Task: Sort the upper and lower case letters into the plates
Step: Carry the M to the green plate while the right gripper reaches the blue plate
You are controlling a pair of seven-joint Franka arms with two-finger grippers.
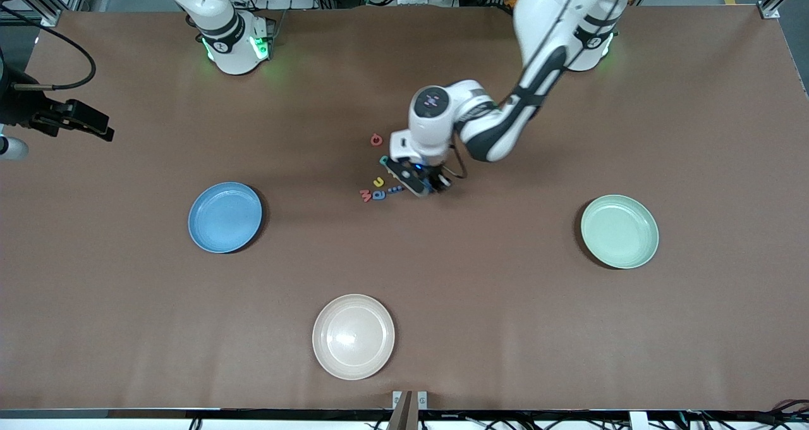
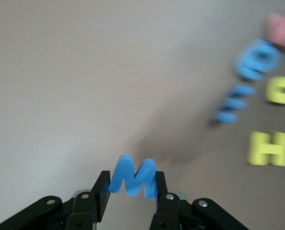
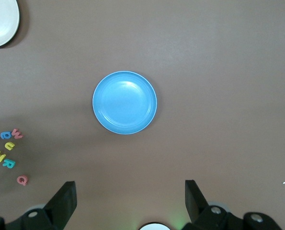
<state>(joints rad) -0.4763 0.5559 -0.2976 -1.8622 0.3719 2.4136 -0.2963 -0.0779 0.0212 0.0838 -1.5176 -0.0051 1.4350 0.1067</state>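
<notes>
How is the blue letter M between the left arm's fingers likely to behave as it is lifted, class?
The blue letter M looks thick, matte and foam-like, so it is probably very light and slightly squashy. The left gripper pinches it across its outer legs, so it may twist if bumped. Being flat, it should not roll if dropped.

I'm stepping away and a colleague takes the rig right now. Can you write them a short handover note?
Left gripper: down at the letter cluster mid-table, fingers closed on a blue M.
Right gripper: open, empty, waiting above the blue plate.
Loose letters: in a small cluster beside the left gripper, with a red one slightly apart, farther from the front camera.
Mint green plate: at the left arm's end, holds nothing. Blue plate holds nothing either.
Done: no letter sorted.
Left: carry the M to its plate, then sort the rest.
</notes>
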